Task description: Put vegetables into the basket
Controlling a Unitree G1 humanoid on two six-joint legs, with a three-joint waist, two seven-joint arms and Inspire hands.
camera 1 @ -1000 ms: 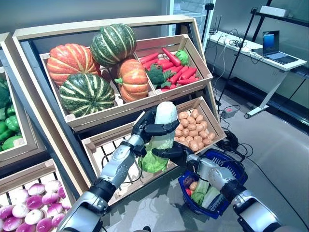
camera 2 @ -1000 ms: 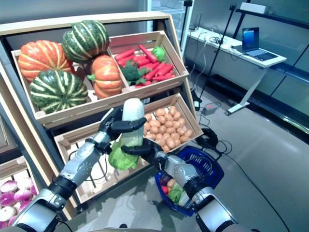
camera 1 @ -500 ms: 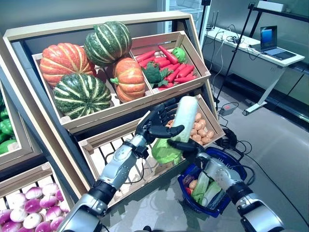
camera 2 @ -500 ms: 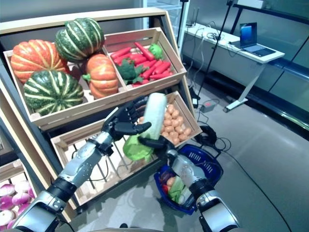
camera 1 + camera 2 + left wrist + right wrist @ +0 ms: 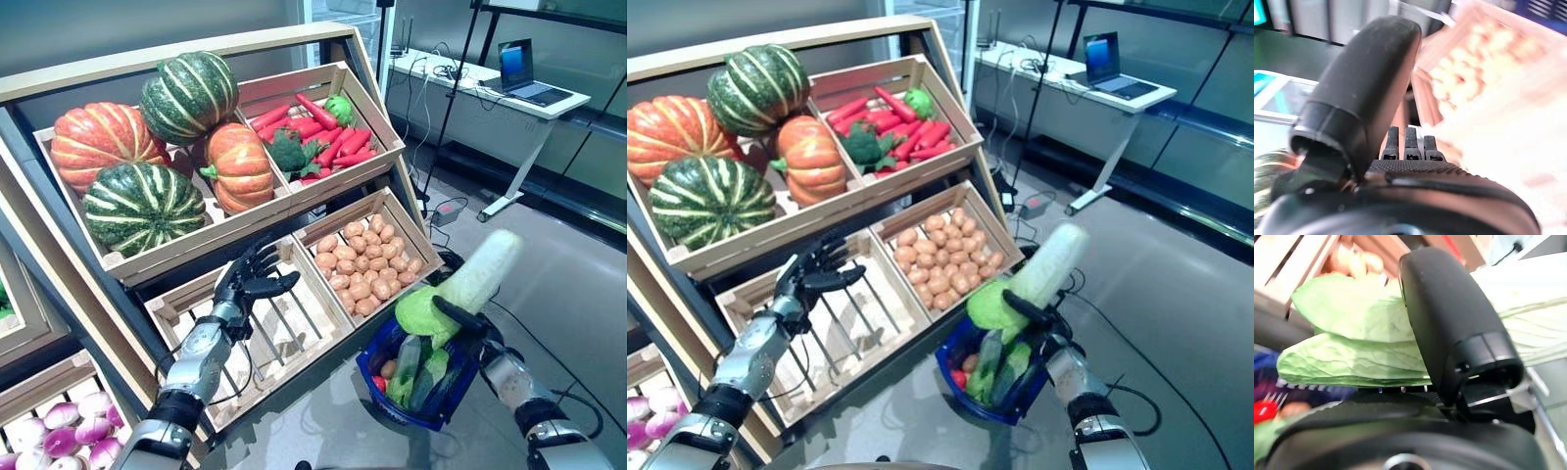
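My right hand [image 5: 468, 325] is shut on a long cabbage [image 5: 460, 291] with a white stalk and green leaves, tilted and held just above the blue basket [image 5: 384, 399] on the floor. The right wrist view shows its thumb [image 5: 1449, 318] curled over the green leaves [image 5: 1356, 338]. The basket holds green vegetables [image 5: 416, 364] and a red one. My left hand [image 5: 248, 281] hovers open over the slatted wooden crate [image 5: 245, 333] of the lower shelf, holding nothing; its fingers [image 5: 1409, 144] are straight in the left wrist view.
The wooden stand carries pumpkins [image 5: 147, 147], a crate of red peppers and broccoli [image 5: 318, 137], and a potato crate [image 5: 364, 259] right beside the basket. Purple-white turnips [image 5: 59, 441] lie at lower left. A desk with a laptop [image 5: 514, 73] stands at the back right.
My right hand has carried the cabbage away from the shelf, rightward to above the basket. My left hand has let go of it and stays open by the slatted crate. The camera has shifted.
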